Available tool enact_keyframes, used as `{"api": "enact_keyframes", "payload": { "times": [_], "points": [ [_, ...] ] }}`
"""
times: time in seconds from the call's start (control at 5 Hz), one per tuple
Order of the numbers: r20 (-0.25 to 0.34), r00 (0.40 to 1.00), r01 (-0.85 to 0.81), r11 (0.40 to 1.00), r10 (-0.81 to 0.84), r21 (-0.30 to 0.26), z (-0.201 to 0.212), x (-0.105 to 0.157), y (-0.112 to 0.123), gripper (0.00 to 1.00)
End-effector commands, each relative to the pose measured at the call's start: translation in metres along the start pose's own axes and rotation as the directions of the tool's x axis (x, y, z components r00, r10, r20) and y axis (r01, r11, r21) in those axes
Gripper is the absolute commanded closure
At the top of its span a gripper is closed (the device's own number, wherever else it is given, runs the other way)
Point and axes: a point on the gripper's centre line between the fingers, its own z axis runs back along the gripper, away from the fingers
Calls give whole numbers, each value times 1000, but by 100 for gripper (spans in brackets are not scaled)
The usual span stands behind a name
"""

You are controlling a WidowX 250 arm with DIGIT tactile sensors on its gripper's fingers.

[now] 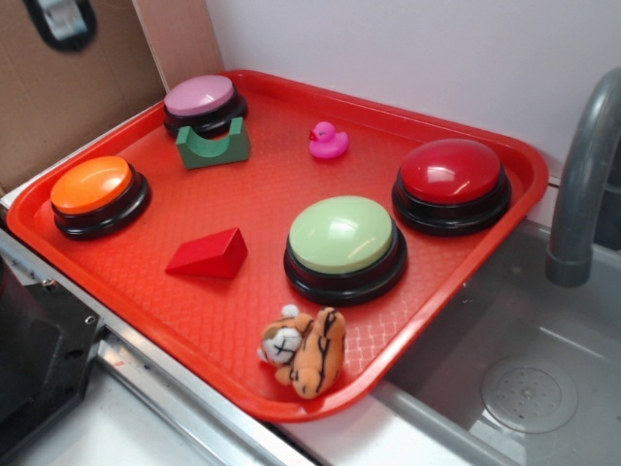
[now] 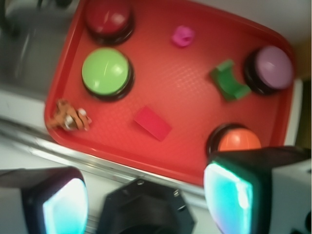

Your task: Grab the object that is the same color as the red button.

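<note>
The gripper point(image 2: 144, 195), fingers spread wide and empty, hangs off the near rim of the red tray point(image 2: 161, 161); the red wedge block point(image 2: 152, 123) lies on the tray floor between the green button point(image 2: 106, 72) and the orange button point(image 2: 238, 141), well apart from the red button point(image 2: 108, 18). Red on red, the wedge could be misread; its sloped faces may squirt from closing pads, or a stray descent may strike the orange button.

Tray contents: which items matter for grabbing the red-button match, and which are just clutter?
Belongs to the job:
- red wedge block, the thing to grab
- red button, the colour reference
- hand, open, off the tray

Just lying about:
- green arch block
- pink duck
- plush tiger
- orange button
- pink button
- green button
</note>
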Motion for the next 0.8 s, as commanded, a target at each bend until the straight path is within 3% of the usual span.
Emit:
{"api": "enact_keyframes", "payload": {
  "times": [0.0,0.2,0.6],
  "points": [
    [-42,891,451,891,-453,-50,-66,2,-5,0],
    [-83,904,423,905,-419,47,-96,5,1,0],
    [-182,866,482,874,-466,56,-143,14,8,0]
  ]
}}
